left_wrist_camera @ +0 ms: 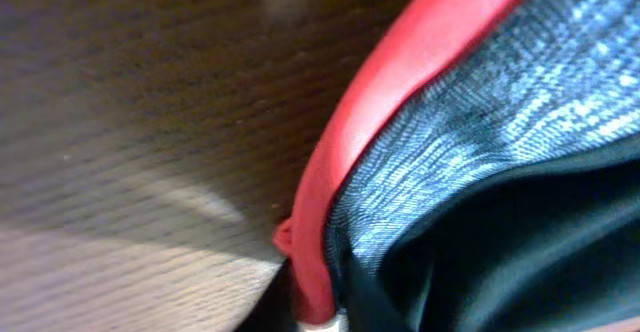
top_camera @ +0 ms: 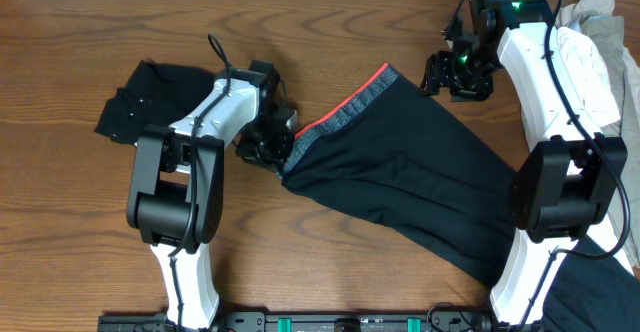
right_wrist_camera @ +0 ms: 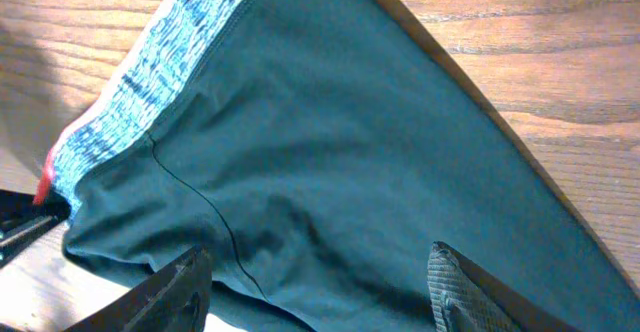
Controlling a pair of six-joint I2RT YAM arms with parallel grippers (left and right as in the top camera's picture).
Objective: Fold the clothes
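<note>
Black trousers (top_camera: 400,182) are spread slantwise across the middle of the wooden table (top_camera: 330,12), with the grey, red-edged waistband (top_camera: 345,112) toward the upper left. The waistband's lower corner is pinched by the closed left gripper (top_camera: 268,144). The right gripper (top_camera: 455,72) is held near the trousers' upper edge with its fingers (right_wrist_camera: 170,292) spread apart. Another black garment (top_camera: 130,107) is seen at the left.

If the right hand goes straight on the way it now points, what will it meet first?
The right hand would probably first meet the black trousers, on plain cloth beside the grey waistband; depth is unclear.
</note>
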